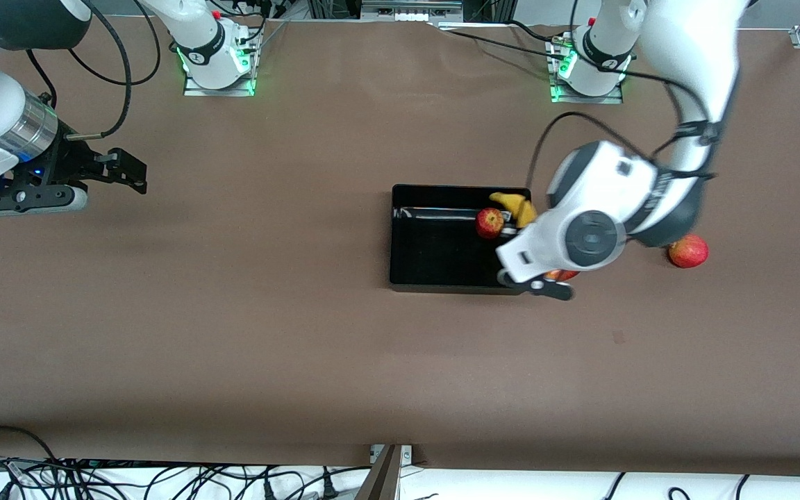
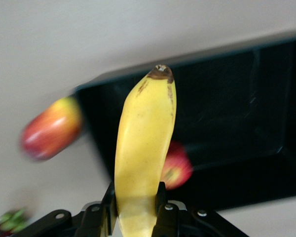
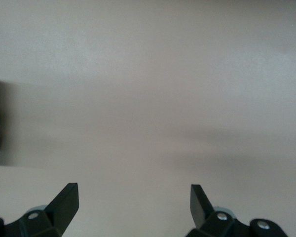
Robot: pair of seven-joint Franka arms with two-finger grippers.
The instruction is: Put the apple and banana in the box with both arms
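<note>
The black box (image 1: 435, 250) stands mid-table. The red apple (image 1: 489, 223) lies in it, at its end toward the left arm. My left gripper (image 1: 519, 221) is shut on the yellow banana (image 1: 513, 205) and holds it over that same end of the box, beside the apple. In the left wrist view the banana (image 2: 145, 138) sticks out from between the fingers of the left gripper (image 2: 135, 197), with the box (image 2: 237, 98) and the apple (image 2: 179, 168) below. My right gripper (image 1: 132, 172) is open and empty over bare table at the right arm's end, as the right wrist view (image 3: 134, 202) shows.
A red-orange round fruit (image 1: 688, 251) lies on the table toward the left arm's end. An oblong red-yellow fruit (image 1: 561, 275) lies just outside the box, mostly hidden under the left arm's wrist. It also shows in the left wrist view (image 2: 52, 129).
</note>
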